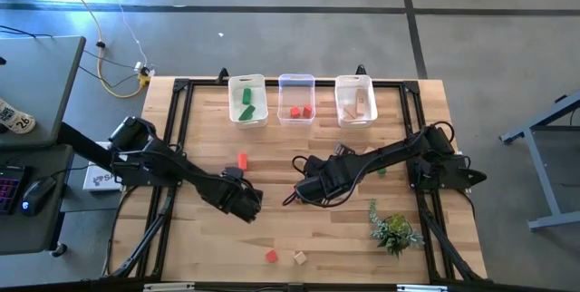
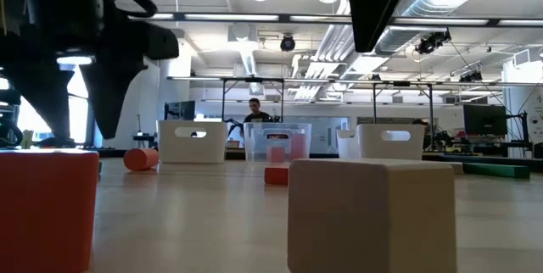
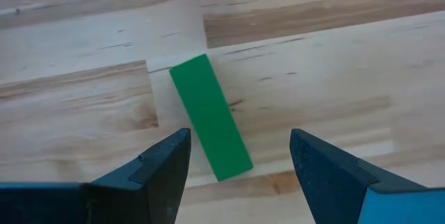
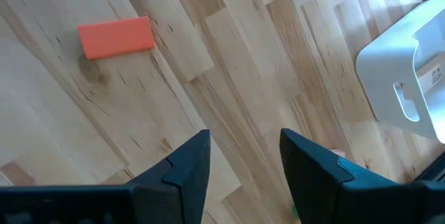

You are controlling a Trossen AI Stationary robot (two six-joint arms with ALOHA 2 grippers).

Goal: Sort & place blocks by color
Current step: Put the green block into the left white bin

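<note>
My left gripper [image 1: 246,203] [image 3: 240,161] hovers open over a green bar block [image 3: 211,118] that lies flat on the table; its fingers stand on either side of the bar's near end without touching it. In the high view the gripper hides the bar. My right gripper [image 1: 297,192] [image 4: 243,158] is open over bare wood at mid-table, with a red block [image 4: 115,37] lying farther off. Another red block [image 1: 243,160] lies beyond the left gripper. A red cube [image 1: 271,256] [image 2: 47,209] and a tan cube [image 1: 299,257] [image 2: 369,214] sit near the near edge.
Three bins stand at the far edge: the left bin [image 1: 246,102] holds green blocks, the middle bin [image 1: 296,100] red, the right bin [image 1: 354,100] tan. A small leafy plant [image 1: 394,230] sits near right. A small green piece [image 1: 381,172] lies by the right arm. A person [image 2: 254,112] shows beyond the table.
</note>
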